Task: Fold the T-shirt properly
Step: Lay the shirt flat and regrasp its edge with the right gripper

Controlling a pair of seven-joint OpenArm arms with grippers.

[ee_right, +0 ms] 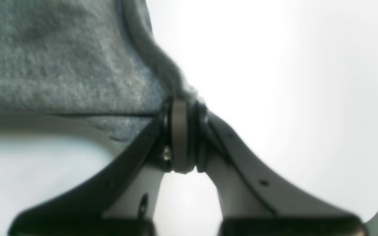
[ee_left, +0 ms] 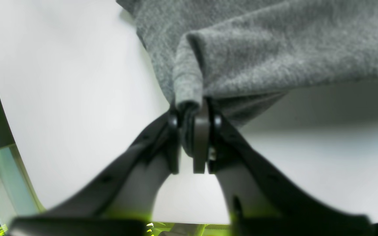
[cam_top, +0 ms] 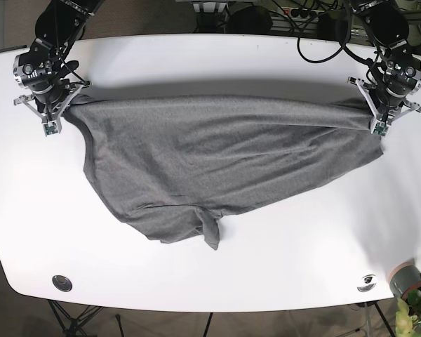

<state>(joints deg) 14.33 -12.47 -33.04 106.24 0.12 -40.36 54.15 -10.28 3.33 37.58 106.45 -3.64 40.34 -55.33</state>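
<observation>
A grey T-shirt [cam_top: 210,161] is stretched across the white table [cam_top: 210,63], its top edge pulled taut between my two grippers while the lower part lies crumpled towards the front. My left gripper [ee_left: 192,108] is shut on a bunched corner of the grey shirt [ee_left: 274,49]; in the base view it is at the right [cam_top: 375,116]. My right gripper [ee_right: 182,100] is shut on the opposite edge of the shirt [ee_right: 61,59]; in the base view it is at the left [cam_top: 59,105]. A sleeve fold [cam_top: 209,228] sticks out at the bottom.
Cables and equipment [cam_top: 295,17] lie beyond the table's back edge. A round grommet [cam_top: 61,283] sits at the front left, another one [cam_top: 367,282] at the front right. A plant pot [cam_top: 407,281] stands off the table's front right corner.
</observation>
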